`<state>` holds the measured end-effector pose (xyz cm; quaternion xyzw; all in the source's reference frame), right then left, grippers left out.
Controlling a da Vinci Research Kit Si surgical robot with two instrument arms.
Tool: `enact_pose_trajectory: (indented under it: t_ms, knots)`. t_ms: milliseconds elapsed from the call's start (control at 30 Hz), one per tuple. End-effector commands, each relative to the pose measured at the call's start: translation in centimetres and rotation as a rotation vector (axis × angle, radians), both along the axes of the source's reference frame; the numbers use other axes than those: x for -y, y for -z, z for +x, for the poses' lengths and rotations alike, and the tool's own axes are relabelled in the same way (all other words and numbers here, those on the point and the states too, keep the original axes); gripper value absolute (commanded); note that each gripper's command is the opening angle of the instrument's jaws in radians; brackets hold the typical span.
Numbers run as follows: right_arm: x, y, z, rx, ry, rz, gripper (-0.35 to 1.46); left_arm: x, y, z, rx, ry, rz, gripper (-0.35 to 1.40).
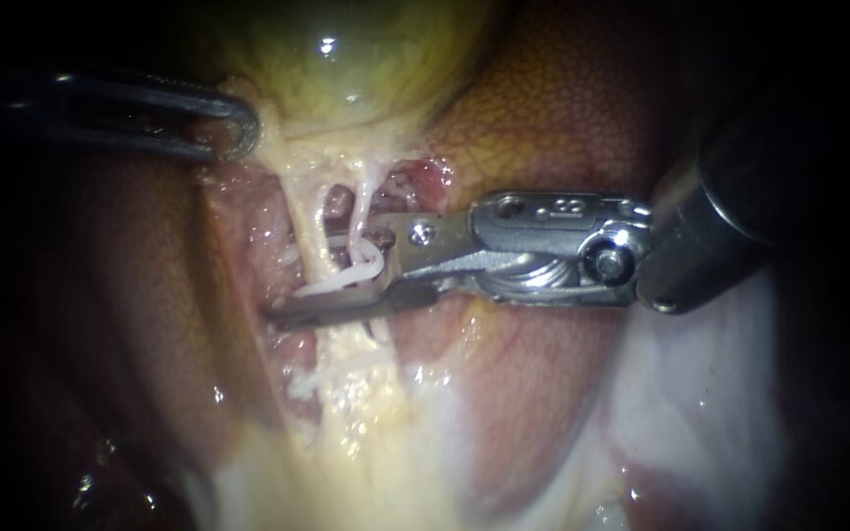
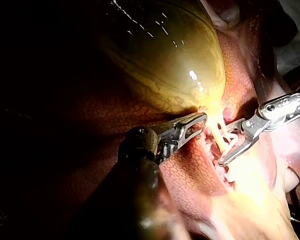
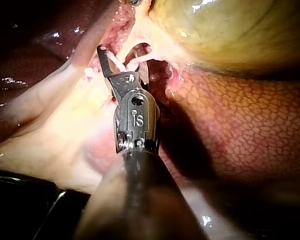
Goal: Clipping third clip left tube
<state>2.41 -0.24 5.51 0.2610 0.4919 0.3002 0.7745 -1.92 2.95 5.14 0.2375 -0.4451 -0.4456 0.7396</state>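
Right pincer [image 1: 332, 275] gripping clip [image 1: 361, 267] — two tubes [image 1: 304, 221]

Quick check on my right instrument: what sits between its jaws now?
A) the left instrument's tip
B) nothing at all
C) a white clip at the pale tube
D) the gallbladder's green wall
C: the right instrument's jaws hold a white clip that lies against the left tube, just below the gallbladder.

Gallbladder [image 1: 346, 69] above tubes [image 1: 307, 211]; left instrument [image 1: 236, 128] left of neck; right instrument [image 1: 315, 278] across tubes, clip [image 1: 361, 267] within.
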Motion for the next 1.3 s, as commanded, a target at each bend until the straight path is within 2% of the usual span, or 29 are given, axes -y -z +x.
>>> enact_pose_trajectory:
  t_ms: [33,267,567,733,867,1033,1300]
  knots:
    - [0.00,0.00,0.00,0.000,0.000,0.000,0.38,0.00,0.00,0.00,0.000,0.000,0.000,-0.35]
    - [-0.02,-0.01,-0.16,-0.001,0.002,-0.001,0.39,0.00,0.00,0.00,0.000,0.000,0.000,-0.35]
    - [-0.16,-0.06,-0.54,-0.002,0.002,0.009,0.40,0.00,0.01,0.01,0.000,0.000,0.000,-0.35]
    - [-0.24,0.02,-0.74,-0.018,0.030,-0.004,0.42,0.00,0.01,0.01,0.000,0.000,0.000,-0.35]
    - [-0.33,0.16,-0.91,-0.059,0.071,-0.020,0.42,0.00,0.01,0.01,0.000,0.000,0.000,-0.35]
    - [-0.41,0.28,-1.02,-0.146,0.106,-0.010,0.42,0.00,0.01,0.01,0.000,0.000,0.000,-0.35]
    - [-0.40,0.31,-0.96,-0.294,0.148,-0.003,0.42,0.01,0.01,0.01,0.000,0.000,0.000,-0.35]
